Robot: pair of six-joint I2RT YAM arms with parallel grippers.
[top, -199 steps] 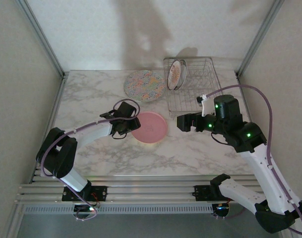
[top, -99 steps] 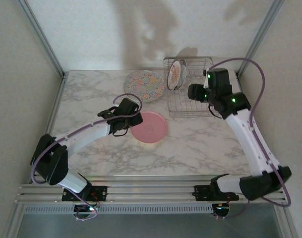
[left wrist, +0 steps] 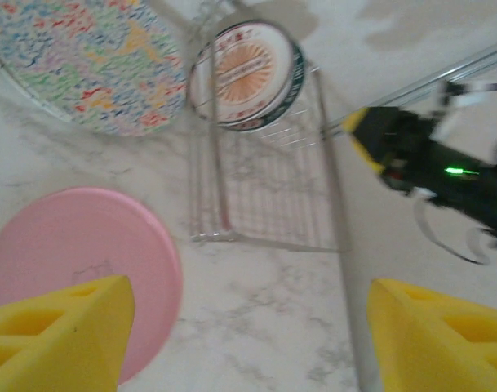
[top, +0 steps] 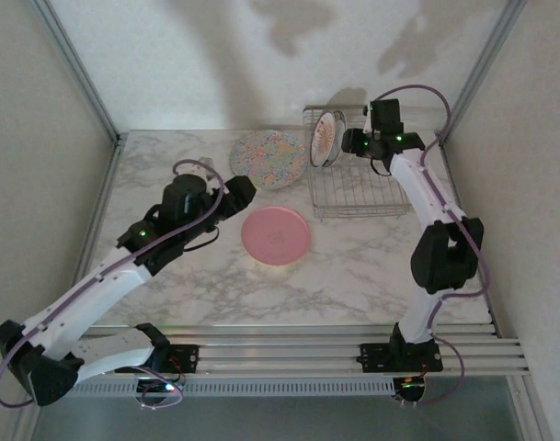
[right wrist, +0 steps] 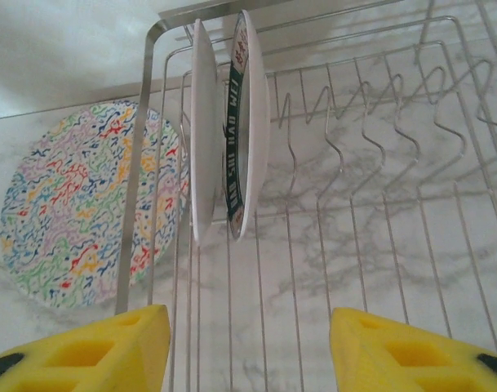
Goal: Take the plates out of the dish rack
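Note:
Two plates stand upright on edge at the left end of the wire dish rack [right wrist: 379, 204] [top: 358, 175] [left wrist: 264, 188]: one with a dark green rim [right wrist: 250, 122] and one with an orange centre [left wrist: 244, 75] [top: 327, 138]. My right gripper [right wrist: 248, 351] [top: 351, 144] hovers open over the rack, just short of these plates, with nothing between its yellow fingers [right wrist: 85, 351]. A speckled floral plate [top: 268, 158] [left wrist: 85, 65] [right wrist: 77, 204] and a pink plate [top: 276, 235] [left wrist: 77, 261] lie flat on the table. My left gripper [left wrist: 248, 343] [top: 241, 189] is open above the table, left of the pink plate.
The marble table [top: 169, 175] is walled at the back and on both sides. The rack sits in the back right corner. My right arm [top: 427, 197] stretches along the rack's right side.
My right arm swung from the table's middle to the back, over the rack and toward the standing plates. My left arm drew back from the pink plate's edge, up and toward the back wall.

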